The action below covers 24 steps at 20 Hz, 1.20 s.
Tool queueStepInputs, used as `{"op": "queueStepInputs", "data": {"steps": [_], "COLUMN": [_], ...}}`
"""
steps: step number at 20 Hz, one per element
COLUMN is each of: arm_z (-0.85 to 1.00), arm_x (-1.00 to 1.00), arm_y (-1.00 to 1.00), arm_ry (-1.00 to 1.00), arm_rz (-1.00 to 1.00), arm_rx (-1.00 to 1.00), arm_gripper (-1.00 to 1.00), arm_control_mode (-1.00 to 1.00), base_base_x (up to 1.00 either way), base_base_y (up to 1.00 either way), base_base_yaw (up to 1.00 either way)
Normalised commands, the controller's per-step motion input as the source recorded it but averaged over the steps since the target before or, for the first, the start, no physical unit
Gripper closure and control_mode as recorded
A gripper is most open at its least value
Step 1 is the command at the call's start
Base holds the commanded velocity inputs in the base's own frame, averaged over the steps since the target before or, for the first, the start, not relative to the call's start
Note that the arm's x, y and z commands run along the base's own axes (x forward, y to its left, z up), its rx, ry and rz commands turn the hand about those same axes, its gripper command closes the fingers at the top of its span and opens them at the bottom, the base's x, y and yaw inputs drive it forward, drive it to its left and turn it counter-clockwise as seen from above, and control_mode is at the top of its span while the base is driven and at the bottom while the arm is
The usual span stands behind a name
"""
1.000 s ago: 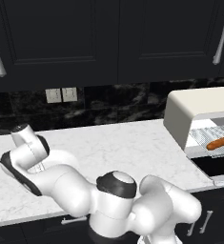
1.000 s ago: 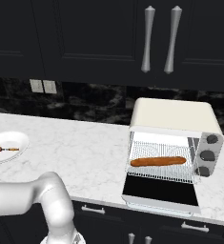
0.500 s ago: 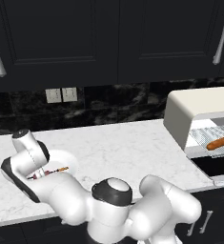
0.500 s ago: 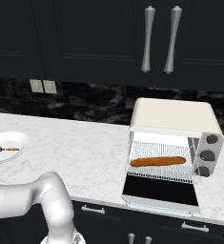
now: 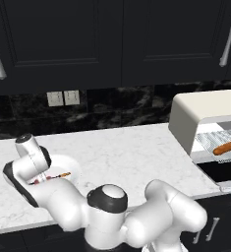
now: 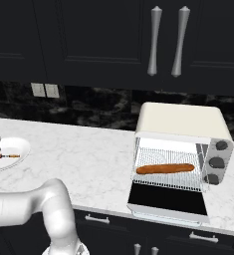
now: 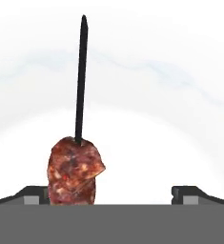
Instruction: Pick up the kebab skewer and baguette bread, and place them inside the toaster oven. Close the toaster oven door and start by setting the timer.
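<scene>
With the baguette (image 6: 165,169) already on the rack of the toaster oven (image 6: 180,121), the gripper (image 7: 111,193) hung wide open over the skewer (image 7: 78,143) on its plate (image 6: 19,144), and needed centring on the meat before closing.

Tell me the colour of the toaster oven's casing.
Cream-white, seen best in the right base view on the toaster oven.
</scene>
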Motion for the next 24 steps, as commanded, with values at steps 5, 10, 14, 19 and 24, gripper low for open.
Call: {"op": "queueStepInputs", "data": {"steps": [5,10,14,19,24], "arm_z": [-0.32,-0.42,-0.08,0.15,0.97], "arm_x": [0.01,-0.27,-0.53,-0.7,-0.73], "arm_y": [0.1,0.0,-0.1,-0.33,-0.76], "arm_ry": [0.0,0.0,0.0,0.0,-0.06], "arm_rz": [0.01,0.02,0.05,0.07,0.06], "arm_rx": [0.0,0.01,0.02,0.02,0.03], "arm_gripper": [1.0,1.0,1.0,1.0,1.0], "arm_control_mode": [-1.0,-1.0,-1.0,-1.0,-1.0], "base_base_x": [0.0,0.0,0.0,0.0,0.0], "base_base_y": [0.0,0.0,0.0,0.0,0.0], "base_base_yaw": [0.0,0.0,0.0,0.0,0.0]}}
